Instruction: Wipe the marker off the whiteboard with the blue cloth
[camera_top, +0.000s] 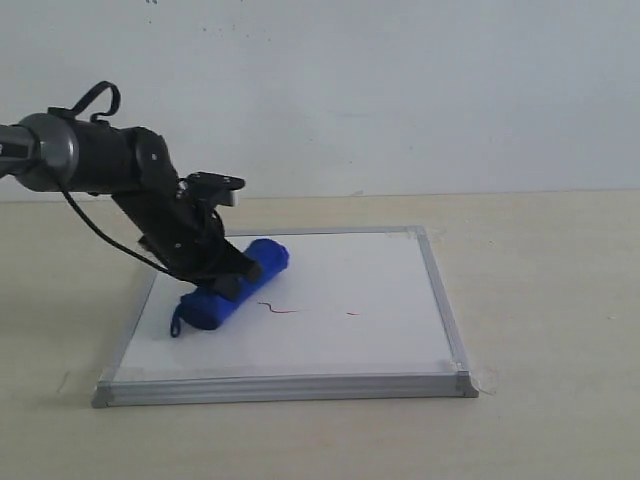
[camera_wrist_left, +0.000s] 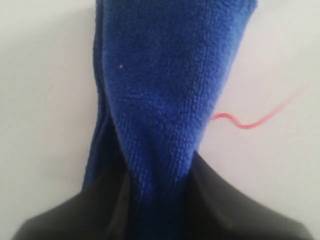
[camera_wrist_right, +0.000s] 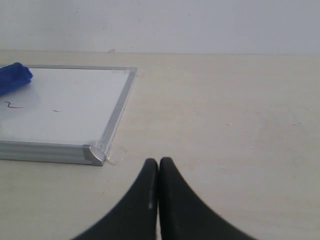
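Royal-blue fabric: the blue cloth (camera_top: 212, 305) pinched on the whiteboard (camera_top: 380, 290), beside the red mark.

The rolled cloth lies on the left part of the board, its long axis running diagonally from the near left, where a small dark loop (camera_top: 176, 327) trails, to the far right. The left gripper (camera_top: 238, 278) pinches it around mid-length, black fingers (camera_wrist_left: 235, 210) on either side. The marker (camera_top: 280, 309), a thin red wavy line with a separate dash (camera_top: 352, 313), starts just beside the cloth. The right gripper (camera_wrist_right: 158, 167) is over the table (camera_wrist_right: 240, 125), off the board, fingers pressed together.
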